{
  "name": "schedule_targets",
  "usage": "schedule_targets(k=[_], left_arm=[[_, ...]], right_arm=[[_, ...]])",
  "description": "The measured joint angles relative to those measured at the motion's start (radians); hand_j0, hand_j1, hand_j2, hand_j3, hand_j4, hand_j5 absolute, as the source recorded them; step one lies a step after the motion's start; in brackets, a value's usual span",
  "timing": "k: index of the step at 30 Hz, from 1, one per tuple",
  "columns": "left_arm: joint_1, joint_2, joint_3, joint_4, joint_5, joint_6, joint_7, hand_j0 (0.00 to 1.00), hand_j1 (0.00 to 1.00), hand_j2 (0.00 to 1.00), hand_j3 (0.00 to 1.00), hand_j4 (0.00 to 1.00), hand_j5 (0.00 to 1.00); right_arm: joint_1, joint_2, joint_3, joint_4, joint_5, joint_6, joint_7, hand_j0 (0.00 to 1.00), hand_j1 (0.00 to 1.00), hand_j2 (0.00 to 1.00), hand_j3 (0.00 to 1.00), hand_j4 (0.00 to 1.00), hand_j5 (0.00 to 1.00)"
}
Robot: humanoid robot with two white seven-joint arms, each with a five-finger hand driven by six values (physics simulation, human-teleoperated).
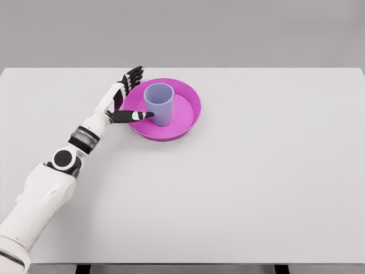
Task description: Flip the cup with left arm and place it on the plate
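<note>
Standing upright, mouth up, the cup (pixel 159 103) sits on the plate (pixel 188 123) near the table's (pixel 256 188) far edge; left hand (pixel 126 98) spread open beside it, holding nothing; placement looks done.

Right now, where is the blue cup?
In the head view, the cup stands upright on the pink plate, left of the table's middle, beside the open left hand.

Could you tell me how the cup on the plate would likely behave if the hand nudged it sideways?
The cup stands upright, taller than wide, so it may tip rather than slide. Its smooth walls look stiff and probably light. If tipped, its round body could roll, though the pink plate's raised rim might stop it.
</note>
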Motion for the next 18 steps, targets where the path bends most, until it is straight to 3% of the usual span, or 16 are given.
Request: schedule_targets(k=[9, 18], left_arm=[[0.006, 0.1, -0.001, -0.018, -0.004, -0.003, 0.0, 1.0, 1.0, 1.0, 1.0, 1.0, 1.0], [0.094, 0.447, 0.021, -0.104, -0.021, -0.058, 0.0, 1.0, 1.0, 1.0, 1.0, 1.0, 1.0]], right_arm=[[0.0, 0.0, 0.0, 0.0, 0.0, 0.0, 0.0, 1.0, 1.0, 1.0, 1.0, 1.0, 1.0], [0.0, 0.0, 0.0, 0.0, 0.0, 0.0, 0.0, 1.0, 1.0, 1.0, 1.0, 1.0, 1.0]])
